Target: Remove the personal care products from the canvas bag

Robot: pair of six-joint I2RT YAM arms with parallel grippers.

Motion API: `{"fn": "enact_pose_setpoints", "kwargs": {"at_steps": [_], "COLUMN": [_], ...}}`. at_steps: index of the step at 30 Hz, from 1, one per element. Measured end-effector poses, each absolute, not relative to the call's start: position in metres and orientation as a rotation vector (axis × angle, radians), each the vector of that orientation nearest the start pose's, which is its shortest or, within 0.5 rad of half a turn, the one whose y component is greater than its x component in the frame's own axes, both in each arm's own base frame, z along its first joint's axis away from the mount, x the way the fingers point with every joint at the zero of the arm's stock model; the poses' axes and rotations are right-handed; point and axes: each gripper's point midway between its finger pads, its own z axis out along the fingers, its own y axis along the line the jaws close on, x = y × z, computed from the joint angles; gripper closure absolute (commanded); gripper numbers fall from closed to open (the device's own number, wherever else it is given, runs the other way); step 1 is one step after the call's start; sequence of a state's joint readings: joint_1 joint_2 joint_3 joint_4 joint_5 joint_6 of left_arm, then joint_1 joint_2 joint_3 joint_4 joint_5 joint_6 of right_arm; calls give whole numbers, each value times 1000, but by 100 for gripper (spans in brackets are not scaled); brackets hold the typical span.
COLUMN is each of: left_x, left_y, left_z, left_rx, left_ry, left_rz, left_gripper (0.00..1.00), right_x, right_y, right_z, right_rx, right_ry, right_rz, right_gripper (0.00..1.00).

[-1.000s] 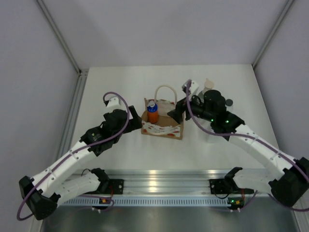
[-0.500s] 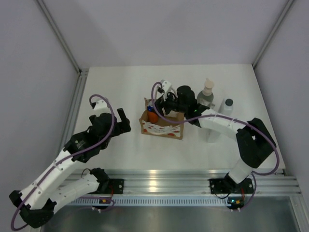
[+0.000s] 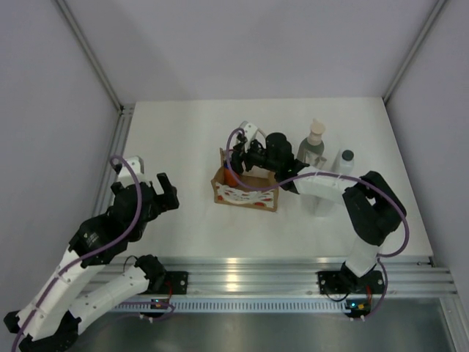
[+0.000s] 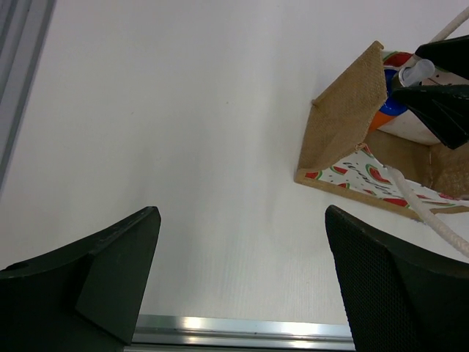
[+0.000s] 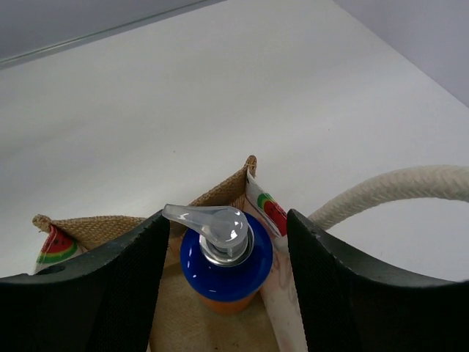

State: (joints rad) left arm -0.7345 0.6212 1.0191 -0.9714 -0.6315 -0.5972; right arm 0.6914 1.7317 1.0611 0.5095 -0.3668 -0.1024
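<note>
1. The orange bottle (image 5: 226, 258), with a blue top and a clear pump head, stands upright in a corner of the canvas bag (image 4: 343, 125).
2. The right gripper (image 5: 226, 227) straddles the blue top, fingers apart, not gripping.
3. The left gripper (image 4: 238, 220) hangs spread wide over the table (image 3: 183, 132), left of the bag.

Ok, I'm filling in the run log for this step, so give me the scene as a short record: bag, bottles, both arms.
bag: canvas bag upright, open
inside: orange bottle with blue pump top
outside: grey-green pump bottle and white bottle, standing right of the bag
right jaws: open, one either side of the blue top, not closed on it
left jaws: open, above the table, left of the bag
</note>
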Motion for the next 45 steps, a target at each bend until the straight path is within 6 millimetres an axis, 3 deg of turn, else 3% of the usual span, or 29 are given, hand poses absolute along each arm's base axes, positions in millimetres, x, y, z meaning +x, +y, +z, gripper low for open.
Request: {"fn": "enact_pose_setpoints", "kwargs": {"at_steps": [11,23,36,40,45], "left_x": [190,187,185,185,184], "left_y": [-44,-39,-37,-36,-35], "left_z": [269,268,267,268,269], "left_rx": [-285,-304,-311,-315,-320], "left_ry": [1967,1951,1941,1936,1931], "left_rz": [-130,-130,-135,-137,-142], "left_gripper": [2,2,2,2,2], "right_x": [365,367,369,370,372], "right_y": [378,387,394,397,398], "right_z": [183,146,159,167,170], "right_rx": [-958,-989,-947,-932,-937], "right_ry": [1513,1550,1494,1466,1474], "right_rz": [736,763,809,826,819], "right_gripper": [37,42,41,34,33]}}
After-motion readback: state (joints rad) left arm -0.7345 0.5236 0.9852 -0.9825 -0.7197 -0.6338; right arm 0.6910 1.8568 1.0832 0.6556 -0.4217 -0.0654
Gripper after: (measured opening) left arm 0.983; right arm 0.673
